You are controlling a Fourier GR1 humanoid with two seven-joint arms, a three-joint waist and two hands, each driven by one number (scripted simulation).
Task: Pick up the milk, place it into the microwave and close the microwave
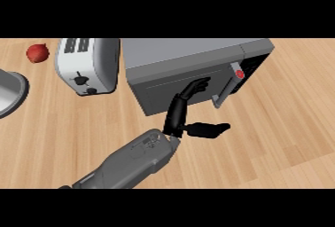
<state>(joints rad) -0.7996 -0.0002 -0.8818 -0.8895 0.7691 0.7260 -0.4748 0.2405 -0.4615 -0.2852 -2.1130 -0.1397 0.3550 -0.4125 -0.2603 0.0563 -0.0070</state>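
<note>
At upper left, a red fruit (37, 53) and a toaster (88, 66) sit out of the way on the table (288, 133). At centre, the left robot hand (178, 113), released with fingers straight, presses the microwave (189, 55) door closed. The milk is unseen, probably inside.

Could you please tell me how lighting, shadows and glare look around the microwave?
Head view: light is even, with no glare on the microwave, whose front is darker grey than its top; head view again, the left hand throws no clear shadow on the counter, and its black fingers stand out against the door.
</note>
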